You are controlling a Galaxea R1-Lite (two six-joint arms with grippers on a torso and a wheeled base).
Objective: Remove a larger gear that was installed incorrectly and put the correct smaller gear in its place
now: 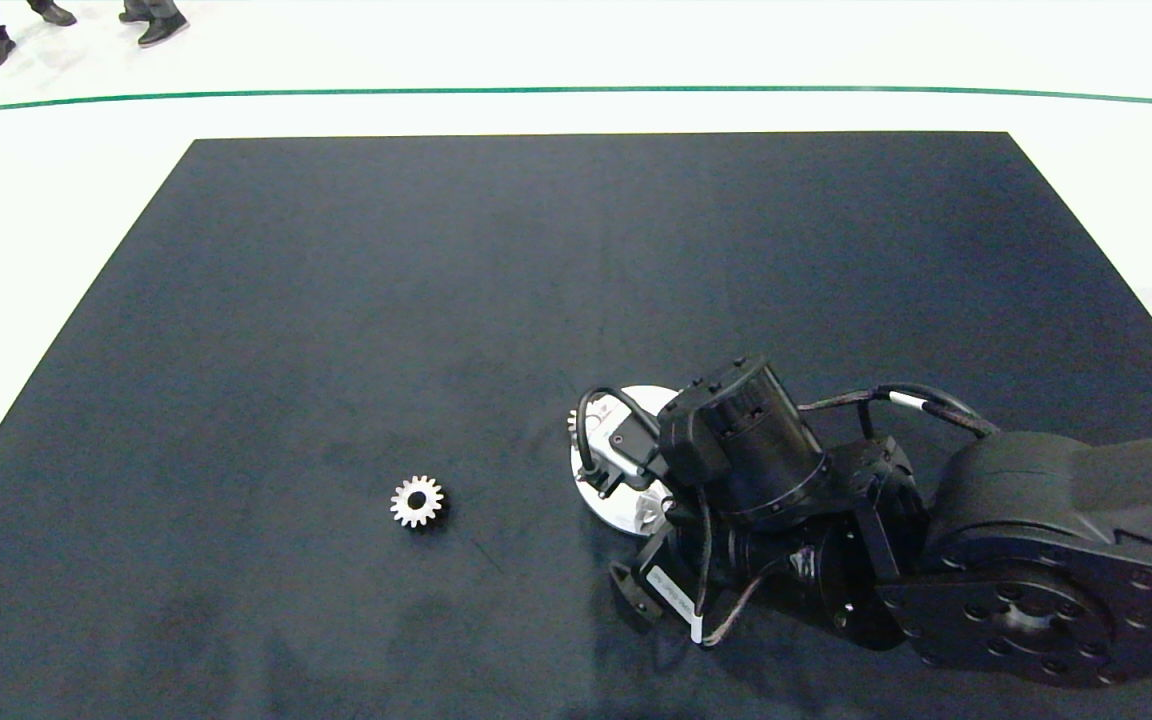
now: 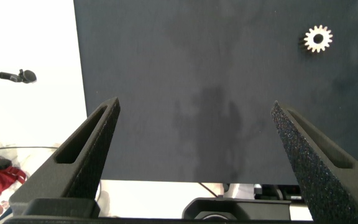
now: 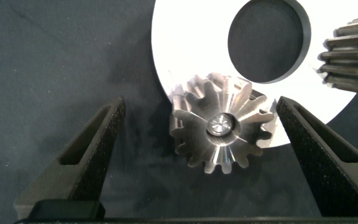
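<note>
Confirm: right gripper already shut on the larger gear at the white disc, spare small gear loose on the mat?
Not shut. The right wrist view shows the right gripper open, fingers either side of the larger gear on the white disc, not touching. The small gear does lie loose on the mat.

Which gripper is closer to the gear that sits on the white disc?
Right. The right gripper has its open fingers on either side of the gear. The left gripper is out of the head view, far off.
</note>
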